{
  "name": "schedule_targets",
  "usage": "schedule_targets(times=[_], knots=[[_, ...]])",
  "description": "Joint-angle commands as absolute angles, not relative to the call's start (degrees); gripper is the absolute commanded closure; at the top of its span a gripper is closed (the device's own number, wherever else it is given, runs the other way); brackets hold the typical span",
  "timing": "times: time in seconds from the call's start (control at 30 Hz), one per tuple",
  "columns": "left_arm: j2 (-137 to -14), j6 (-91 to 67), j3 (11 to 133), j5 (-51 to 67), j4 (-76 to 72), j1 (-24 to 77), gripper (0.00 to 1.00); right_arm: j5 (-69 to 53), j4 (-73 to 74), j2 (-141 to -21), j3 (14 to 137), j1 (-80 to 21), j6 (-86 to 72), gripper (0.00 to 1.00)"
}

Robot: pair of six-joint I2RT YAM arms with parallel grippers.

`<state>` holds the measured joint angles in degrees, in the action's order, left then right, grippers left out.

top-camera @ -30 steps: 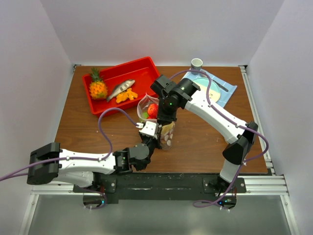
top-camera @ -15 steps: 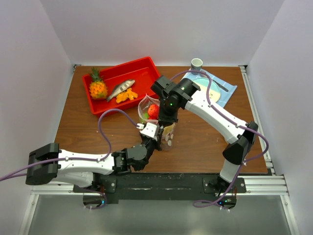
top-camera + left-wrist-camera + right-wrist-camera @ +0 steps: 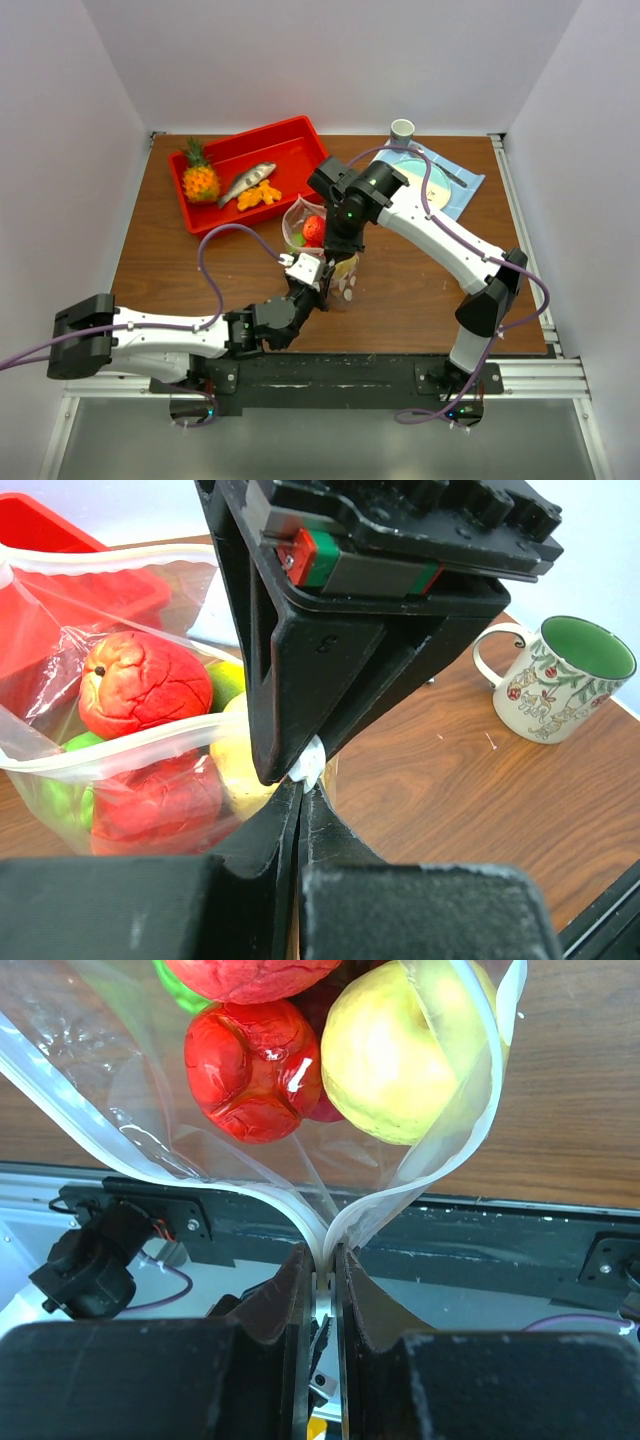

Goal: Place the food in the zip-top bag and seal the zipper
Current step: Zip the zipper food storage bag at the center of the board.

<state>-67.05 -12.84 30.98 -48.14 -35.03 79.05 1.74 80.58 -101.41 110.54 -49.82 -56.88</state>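
Pinching the zipper [image 3: 372, 1203] where its two strips came together, the right gripper [image 3: 320, 1278] had both fingers clamped on it. Beyond that pinch the strips parted and the mouth gaped wide. The left gripper [image 3: 301, 798] was closed as well, its tips meeting on a white bit of the bag's edge directly under the right gripper's body. The zip-top bag [image 3: 303, 232] stood near the middle of the table [image 3: 180, 255], just near of the red tray's [image 3: 285, 140] right corner. The food [image 3: 138, 685] sat inside it: a red fruit [image 3: 250, 1065] against a yellow fruit [image 3: 395, 1050], with green pieces beside them. A mug [image 3: 555, 680] stood well apart, on the far right.
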Motion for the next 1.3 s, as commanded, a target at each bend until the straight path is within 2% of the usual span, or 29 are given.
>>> schedule_targets(times=[0.0,1.27], knots=[[-64.34,-13.54,31.82,-42.98,-41.75,81.38,1.0,3.34,78.14,-100.46,111.8,-49.22,-56.52,1.0],[-53.36,-20.21,27.34,-41.83,-31.38,82.79,1.0,5.98,77.7,-99.84,111.62,-42.9,-54.85,1.0]])
